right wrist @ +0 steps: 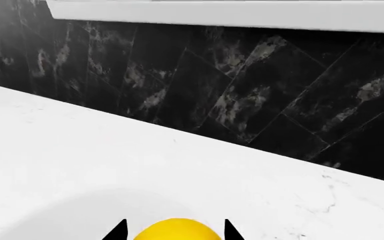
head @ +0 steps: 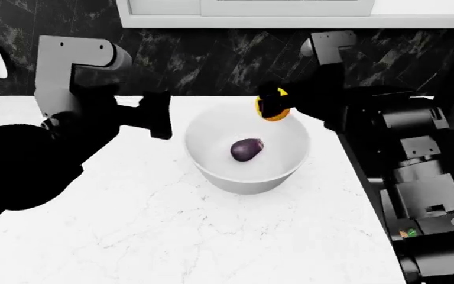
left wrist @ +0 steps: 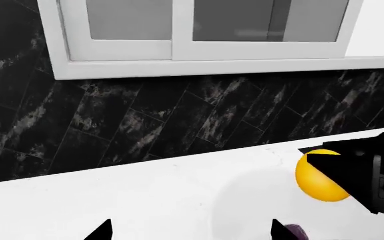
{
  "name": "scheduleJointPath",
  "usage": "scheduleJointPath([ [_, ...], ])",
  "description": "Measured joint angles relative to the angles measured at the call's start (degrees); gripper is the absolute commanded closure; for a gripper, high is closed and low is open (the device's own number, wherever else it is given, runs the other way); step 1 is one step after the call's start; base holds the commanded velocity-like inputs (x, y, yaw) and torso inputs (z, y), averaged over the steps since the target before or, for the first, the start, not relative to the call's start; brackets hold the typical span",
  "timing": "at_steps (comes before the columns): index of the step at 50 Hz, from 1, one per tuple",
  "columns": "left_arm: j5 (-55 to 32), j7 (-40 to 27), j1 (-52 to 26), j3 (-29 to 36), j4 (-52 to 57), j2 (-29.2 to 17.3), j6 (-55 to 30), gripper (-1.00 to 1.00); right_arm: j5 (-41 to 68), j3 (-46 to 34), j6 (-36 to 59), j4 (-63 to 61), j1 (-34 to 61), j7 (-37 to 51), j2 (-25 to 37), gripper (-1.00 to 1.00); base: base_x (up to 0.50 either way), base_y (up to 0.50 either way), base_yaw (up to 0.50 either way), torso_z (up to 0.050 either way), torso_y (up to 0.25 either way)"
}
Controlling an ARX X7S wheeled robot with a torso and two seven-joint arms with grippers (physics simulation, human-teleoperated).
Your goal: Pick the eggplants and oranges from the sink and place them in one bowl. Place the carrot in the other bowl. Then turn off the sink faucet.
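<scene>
The small, glossy, dark purple oval eggplant (head: 247, 149) is lying on the floor of the round, deep, pale grey, almost white bowl (head: 211, 168), which is standing on the white marble counter (head: 132, 231), so that part of the task appears done. The right gripper (head: 278, 105) is holding the small, round, smooth yellow-orange fruit (head: 272, 107) over the far right rim of this bowl, its black fingertips (right wrist: 120, 232) clamped on either side of the fruit, which is not yet touching the bowl; releasing it here would probably complete the first bowl. The left gripper (head: 158, 116) is hovering just left of the bowl with its fingers apart and holding nothing, as the left wrist view is showing. The fruit is appearing uniformly coloured, unmarked and evenly round. The matte black sink (head: 369, 160) is lying to the right, largely hidden behind the right arm. The carrot, the second bowl and the faucet are not showing clearly in any view, so these steps are judged as still remaining.
</scene>
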Motion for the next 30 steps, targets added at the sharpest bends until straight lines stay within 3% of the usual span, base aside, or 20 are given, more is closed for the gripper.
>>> scheduleJointPath([
  [12,0.1,-2.2,7.0,-2.4,6.7,-5.9,3.0,-1.00,-6.8,-2.1,-11.2,25.4,6.1,-8.8,-8.8,1.00,0.00,0.00,0.00,0.000,0.000],
  [30,1.1,-2.4,9.8,-2.7,9.1,-7.6,4.1,-1.00,-15.0,1.6,-14.2,33.4,7.6,-12.7,-12.1,1.00,0.00,0.00,0.00,0.000,0.000],
])
